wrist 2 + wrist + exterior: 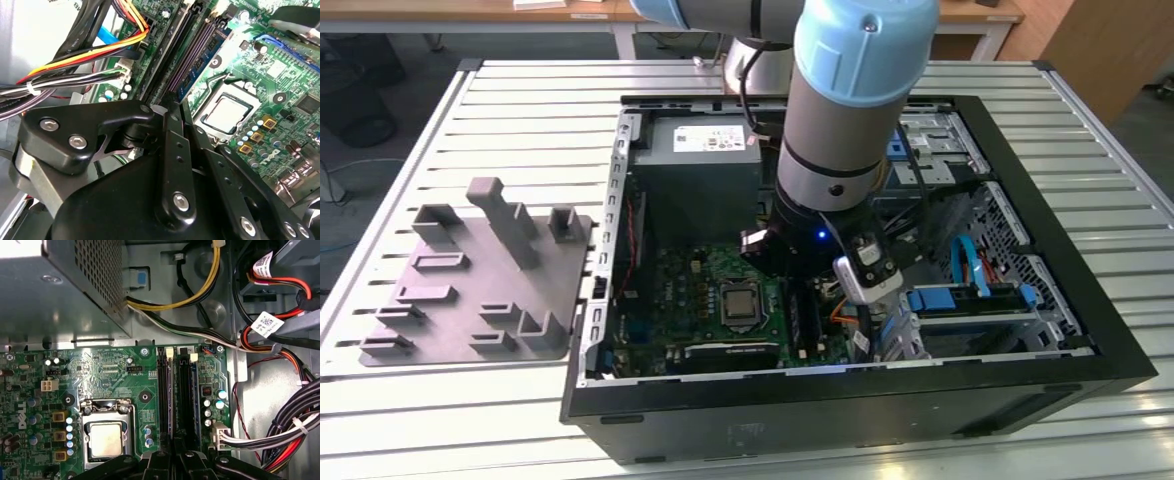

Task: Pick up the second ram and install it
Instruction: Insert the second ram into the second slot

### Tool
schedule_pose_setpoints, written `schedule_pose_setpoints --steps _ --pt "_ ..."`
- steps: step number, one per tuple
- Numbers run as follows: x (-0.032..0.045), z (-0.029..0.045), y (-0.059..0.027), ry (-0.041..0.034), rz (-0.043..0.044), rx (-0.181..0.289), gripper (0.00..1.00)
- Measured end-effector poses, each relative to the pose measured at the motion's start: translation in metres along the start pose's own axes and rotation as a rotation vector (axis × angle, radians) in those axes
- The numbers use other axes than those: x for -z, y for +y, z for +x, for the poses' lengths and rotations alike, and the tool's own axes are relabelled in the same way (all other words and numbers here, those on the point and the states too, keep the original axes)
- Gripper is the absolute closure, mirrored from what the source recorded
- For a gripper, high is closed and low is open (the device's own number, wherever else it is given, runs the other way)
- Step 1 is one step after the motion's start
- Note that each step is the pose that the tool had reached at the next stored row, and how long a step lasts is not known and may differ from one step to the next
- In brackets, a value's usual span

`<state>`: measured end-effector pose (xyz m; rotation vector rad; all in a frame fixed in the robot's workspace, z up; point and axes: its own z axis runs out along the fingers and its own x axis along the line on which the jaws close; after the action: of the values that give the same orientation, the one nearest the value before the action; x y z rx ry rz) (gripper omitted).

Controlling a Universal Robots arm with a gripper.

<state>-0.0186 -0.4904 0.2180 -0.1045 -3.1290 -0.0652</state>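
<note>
Standing edge-on between pincer fingers: second ram.

We record a green motherboard with a processor in its socket, long black memory slots, a perforated grey power supply, bundled coloured cables, and black gripper linkage.

Brand logo on motherboard; cable labels print illegible.

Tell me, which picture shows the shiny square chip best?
The first wrist view: the processor faces the camera, unobstructed. The second wrist view shows it slanted beside the pincer's links. The exterior view shows it small, inside the case.
</note>
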Motion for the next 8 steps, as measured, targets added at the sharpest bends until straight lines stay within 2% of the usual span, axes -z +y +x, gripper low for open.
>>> schedule_pose_setpoints --steps 3,7,8 --pt "-0.0001 0.0 0.0001 -0.0003 0.0023 0.0 0.86" --pt "-0.0001 0.0 -0.0001 -0.0012 0.0167 0.0 0.86" --pt "-0.0001 0.0 -0.0001 -0.0011 0.0178 0.0 0.86"
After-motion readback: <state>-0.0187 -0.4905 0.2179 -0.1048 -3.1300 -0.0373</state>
